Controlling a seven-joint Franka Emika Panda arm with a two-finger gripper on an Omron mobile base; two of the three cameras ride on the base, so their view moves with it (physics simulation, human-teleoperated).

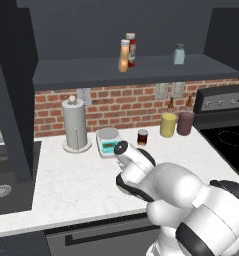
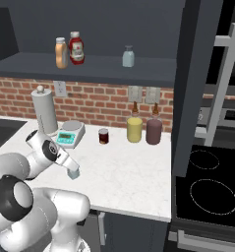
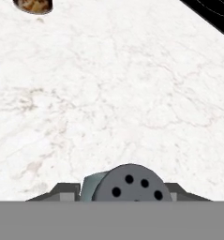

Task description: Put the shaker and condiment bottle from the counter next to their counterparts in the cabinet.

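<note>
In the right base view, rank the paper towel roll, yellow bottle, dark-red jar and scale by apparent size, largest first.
1. Paper towel roll
2. Yellow bottle and scale: alike in extent, one tall, one wide, so unranked.
3. Dark-red jar

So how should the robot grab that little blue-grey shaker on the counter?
By its flat sides, coming down from above. The shaker stands upright on the counter, short and squarish, its round holed cap facing up, so one finger on each flat side should hold it best. The gripper already sits around it that way.
</note>
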